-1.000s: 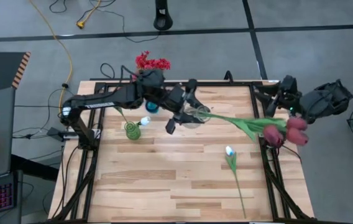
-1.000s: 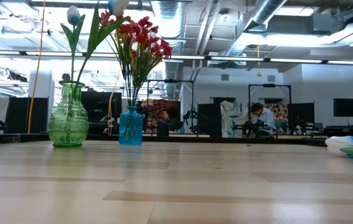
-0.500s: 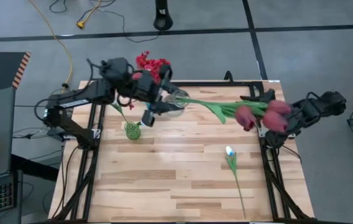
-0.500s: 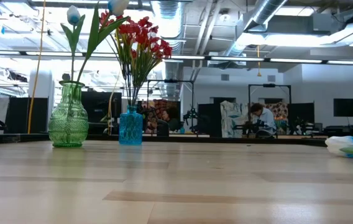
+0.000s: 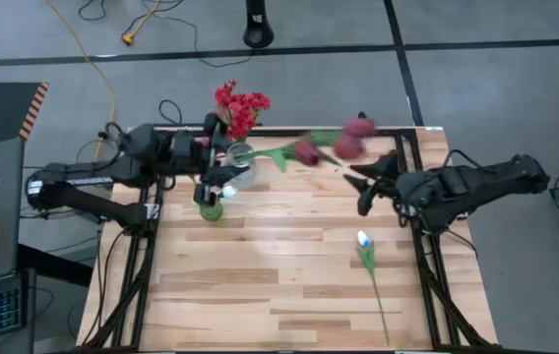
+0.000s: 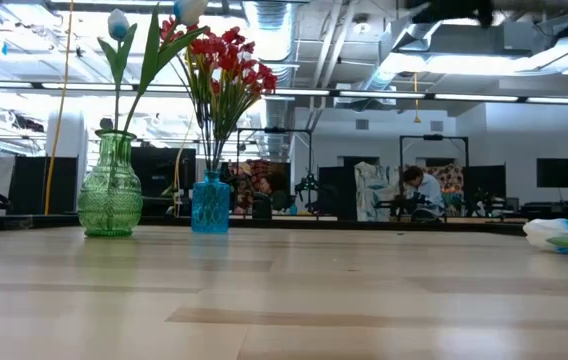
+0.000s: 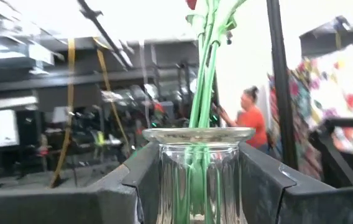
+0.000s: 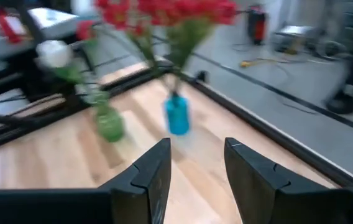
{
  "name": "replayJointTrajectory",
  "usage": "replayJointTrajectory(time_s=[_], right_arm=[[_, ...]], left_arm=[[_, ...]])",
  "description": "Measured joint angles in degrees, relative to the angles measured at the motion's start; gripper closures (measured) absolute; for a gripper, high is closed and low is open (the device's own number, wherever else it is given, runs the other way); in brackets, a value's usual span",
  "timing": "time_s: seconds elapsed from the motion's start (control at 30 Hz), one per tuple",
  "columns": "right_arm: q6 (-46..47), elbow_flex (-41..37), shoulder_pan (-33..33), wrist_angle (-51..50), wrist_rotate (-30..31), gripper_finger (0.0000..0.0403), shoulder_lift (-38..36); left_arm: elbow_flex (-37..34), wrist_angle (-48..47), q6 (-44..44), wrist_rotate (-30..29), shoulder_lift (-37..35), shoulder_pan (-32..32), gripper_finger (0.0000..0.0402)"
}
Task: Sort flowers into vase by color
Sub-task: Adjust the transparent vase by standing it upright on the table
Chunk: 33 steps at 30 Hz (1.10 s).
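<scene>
Wooden table (image 5: 260, 285) is sitting in a busy lab, with people working at benches behind. Left gripper (image 5: 222, 169) is gripping a clear vase (image 7: 198, 174) near the far-left corner, jaws closed on its sides; maroon tulips (image 5: 331, 147) are leaning out of it, stems inside. Right gripper (image 8: 196, 163) is hovering over the far-right part of the table, jaws partly apart and holding nothing. Red flowers (image 6: 222, 65) are standing in the blue vase (image 6: 210, 203); white tulips are standing in the green vase (image 6: 110, 188). One white tulip (image 5: 364, 239) is lying near the right edge. It is looking light, with a thin springy stem and a soft head: likely best pinched mid-stem, never at the bloom. Glass vase is looking slippery and top-heavy with those long stems tilting.
</scene>
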Motion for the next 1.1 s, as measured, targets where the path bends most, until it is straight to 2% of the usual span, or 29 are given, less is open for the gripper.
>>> replayJointTrajectory(time_s=[0.2, 0.3, 0.4, 0.63, 1.1], right_arm=[[-12.41, -0.75, -4.26, 18.63, -11.52, 0.0226, 7.61], [-17.93, -0.75, -5.71, 29.08, -15.58, 0.0226, 12.09], [-22.01, -0.75, -6.89, 38.48, -17.32, 0.0226, 16.22], [-25.74, -0.75, -9.33, 48.58, -17.63, 0.0226, 22.24], [-25.77, -0.77, -10.54, 49.82, -18.28, 0.0226, 23.87]], left_arm=[[-19.16, 20.46, -4.56, -6.71, -4.63, 0.0, 0.0251], [-25.28, 27.53, -5.62, -9.29, -5.32, 0.0, 0.0251], [-28.86, 30.33, -6.49, -11.69, -5.22, 0.0, 0.0248], [-29.25, 31.93, -5.97, -12.33, -4.92, 0.02, 0.025], [-29.14, 34.84, -6.34, -12.47, -4.92, 0.02, 0.0248]])
